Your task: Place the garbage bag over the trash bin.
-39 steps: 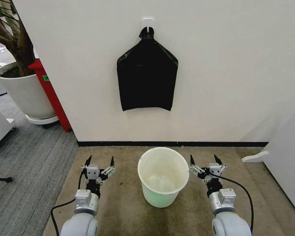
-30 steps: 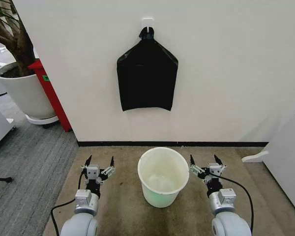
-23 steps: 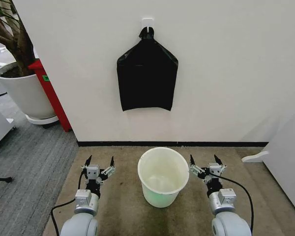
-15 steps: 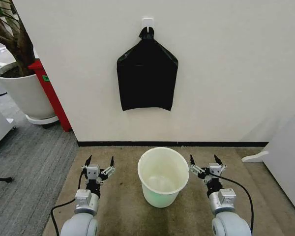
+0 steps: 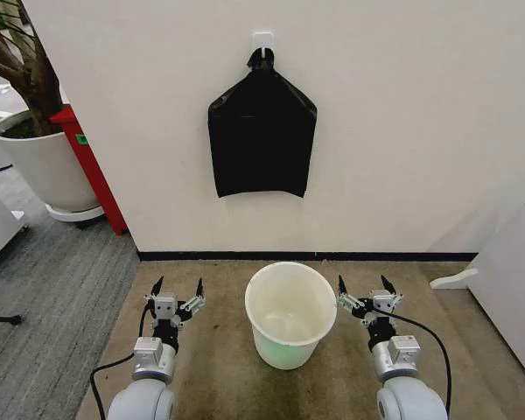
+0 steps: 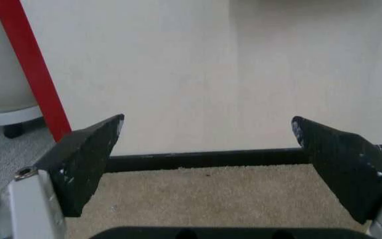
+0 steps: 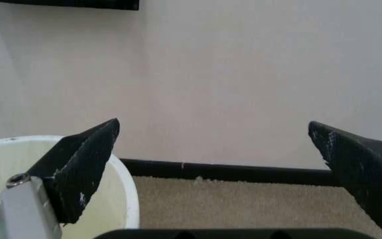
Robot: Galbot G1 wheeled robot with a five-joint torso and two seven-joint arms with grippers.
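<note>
Head view: the trash bin (image 5: 290, 313) stands upright on the tan carpet (image 5: 219, 367) close to the white wall (image 5: 402, 131), and every place here is given from it. The bin is a round white bucket with tapered sides and a rolled rim, mouth open upward; nothing lies inside, only its pale bottom shows, with a greenish tint low on the outer wall.

High above the bin, flat against the wall, a black bag (image 5: 262, 133) hangs from a white hook (image 5: 262, 39), knotted at its top, smooth and pentagon-shaped. No part of it reaches the bin.

The left pincer (image 5: 177, 289) hangs just to the left of the bin, apart from it, its two black fingers spread wide with nothing between them. In the left wrist view the same pincer (image 6: 208, 144) frames bare carpet, the black baseboard (image 6: 204, 158) and the wall, with a red post (image 6: 32, 74) off to the side.

The right pincer (image 5: 361, 287) hangs just to the right of the bin, close to its rim but not touching, fingers likewise spread wide and empty. In the right wrist view this pincer (image 7: 214, 144) has the bin's rim (image 7: 121, 169) beside one finger.

Far left of the bin, a large white plant pot (image 5: 39, 162) holds a tree
</note>
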